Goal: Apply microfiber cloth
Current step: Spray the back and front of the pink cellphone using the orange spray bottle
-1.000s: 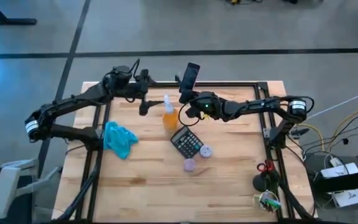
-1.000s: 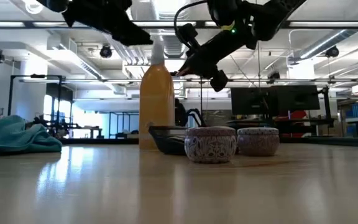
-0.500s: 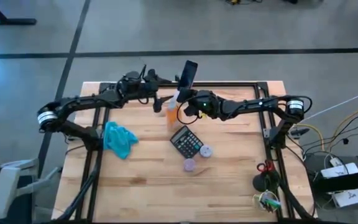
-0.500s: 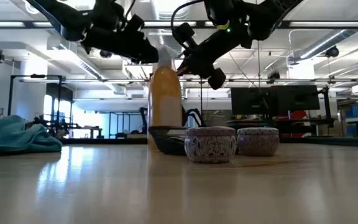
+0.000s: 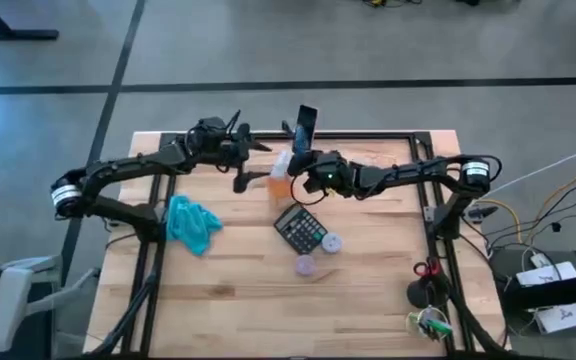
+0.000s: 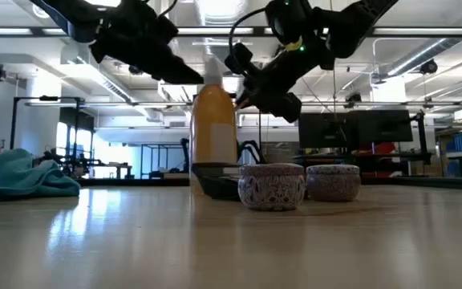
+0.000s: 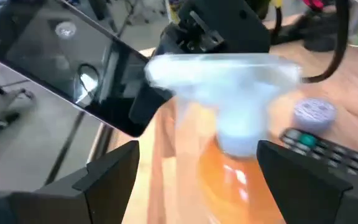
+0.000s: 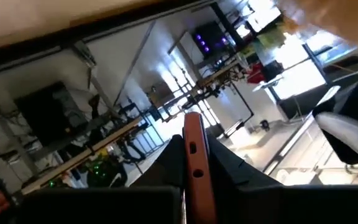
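Two grippers [image 5: 240, 172] [image 5: 303, 170], one teal cloth [image 5: 191, 222]

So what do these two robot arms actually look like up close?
Both are slim, dark, jointed arms. The left arm and right arm each carry a white band near the base. The right gripper shows a small green light; the left gripper ends in flat black fingers. Loose cables trail beside the right arm.

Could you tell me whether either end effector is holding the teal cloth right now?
No, the microfiber cloth lies loose on the table's left side while both arms are up at the orange spray bottle.
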`<state>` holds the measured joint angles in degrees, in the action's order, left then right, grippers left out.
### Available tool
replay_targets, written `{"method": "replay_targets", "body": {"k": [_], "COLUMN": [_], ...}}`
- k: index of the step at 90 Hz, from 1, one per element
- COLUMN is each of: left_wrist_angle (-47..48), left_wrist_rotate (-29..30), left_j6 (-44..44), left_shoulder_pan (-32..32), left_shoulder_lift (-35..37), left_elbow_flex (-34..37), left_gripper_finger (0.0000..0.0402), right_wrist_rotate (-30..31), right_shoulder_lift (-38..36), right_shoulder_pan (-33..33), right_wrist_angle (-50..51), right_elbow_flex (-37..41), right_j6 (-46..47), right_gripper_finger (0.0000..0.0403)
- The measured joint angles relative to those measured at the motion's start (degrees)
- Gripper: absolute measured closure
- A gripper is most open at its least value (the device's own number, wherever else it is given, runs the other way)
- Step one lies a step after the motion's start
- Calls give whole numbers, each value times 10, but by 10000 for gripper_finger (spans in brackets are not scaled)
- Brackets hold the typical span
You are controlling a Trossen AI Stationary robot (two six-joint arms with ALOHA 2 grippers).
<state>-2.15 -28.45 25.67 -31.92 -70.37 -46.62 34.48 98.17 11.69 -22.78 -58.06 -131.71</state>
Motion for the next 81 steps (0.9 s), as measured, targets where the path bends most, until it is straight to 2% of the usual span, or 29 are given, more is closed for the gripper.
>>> {"method": "replay_targets", "body": {"k": [10, 27, 40, 55, 64, 81], "left_wrist_angle": [-17, -86, -95, -80, -70, -68], "left_wrist_rotate": [-44, -46, -50, -120, -121, -87], "left_j6": [3, -36, -52, -85, -87, -82], "left_shoulder_pan": [0, -2, -2, -8, -14, -21], "left_shoulder_lift": [5, -17, -35, -54, -54, -64], "left_elbow_flex": [14, 28, 12, -11, -22, -23], "left_gripper_finger": [90, 90, 90, 75, 58, 29], "right_wrist_rotate": [5, 6, 13, 15, 17, 16], "right_shoulder_lift": [-3, -3, -3, -3, -3, -3], "right_shoulder_pan": [0, -4, -2, -7, -6, -8], "right_wrist_angle": [-7, -6, -5, -2, -2, -2], "right_elbow_flex": [0, 0, 0, 0, 0, 0], "right_j6": [12, 14, 14, 18, 19, 21], "right_gripper_finger": [388, 388, 388, 388, 388, 388]}}
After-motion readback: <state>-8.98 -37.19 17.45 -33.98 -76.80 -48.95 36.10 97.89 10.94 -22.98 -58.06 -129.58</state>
